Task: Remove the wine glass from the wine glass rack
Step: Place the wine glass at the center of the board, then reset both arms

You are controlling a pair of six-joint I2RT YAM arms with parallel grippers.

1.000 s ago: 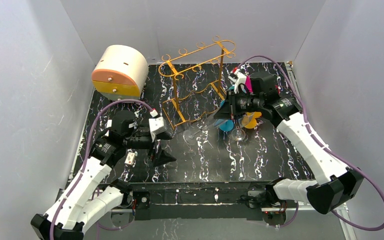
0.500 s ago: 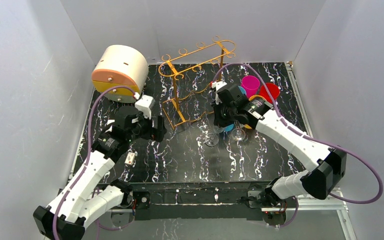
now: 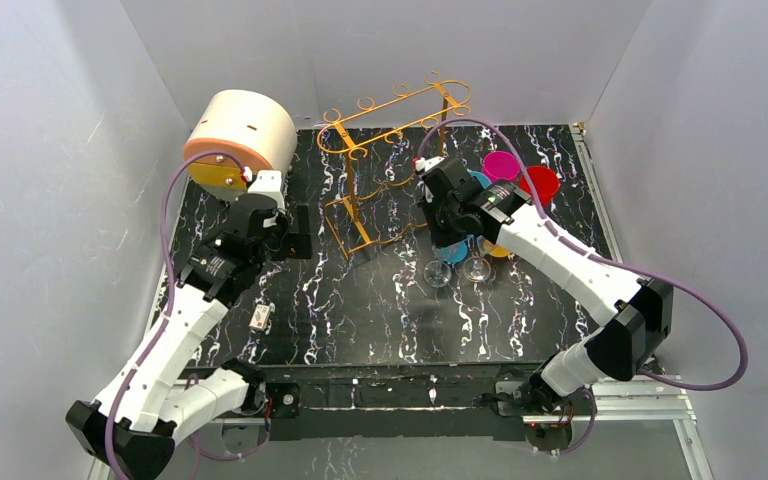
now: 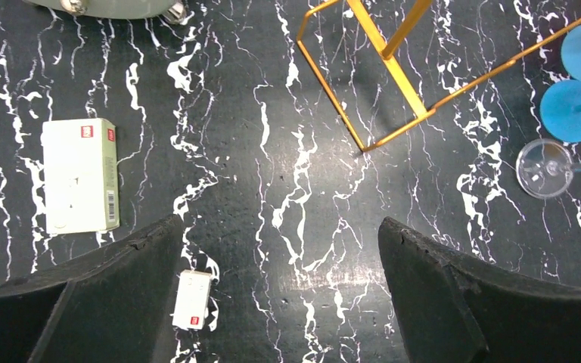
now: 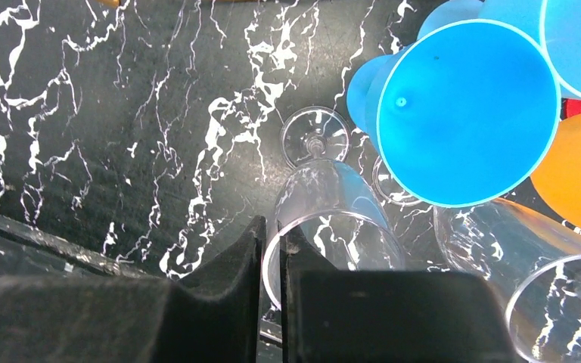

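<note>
The golden wire wine glass rack [image 3: 355,205] stands at the back middle of the table with nothing hanging on it; its leg and base rail show in the left wrist view [image 4: 393,64]. My right gripper [image 3: 450,225] [image 5: 272,234] is shut on the rim of a clear wine glass [image 5: 333,204], one finger inside the bowl and one outside. The glass [image 3: 439,272] stands upright with its foot on the table, right of the rack; its foot shows in the left wrist view [image 4: 545,168]. My left gripper [image 3: 298,232] [image 4: 280,227] is open and empty, left of the rack.
A second clear glass [image 3: 476,268] stands beside the held one, with blue [image 5: 461,113], orange [image 5: 575,174], magenta [image 3: 501,165] and red [image 3: 540,183] cups close behind. A round cream-and-orange drawer box [image 3: 240,140] sits back left. A white box [image 4: 79,174] and a small white block [image 4: 193,299] lie under the left arm.
My right gripper swung the clear glass from tilted near the rack's front to upright beside the other glass. My left arm moved back toward the drawer box.
</note>
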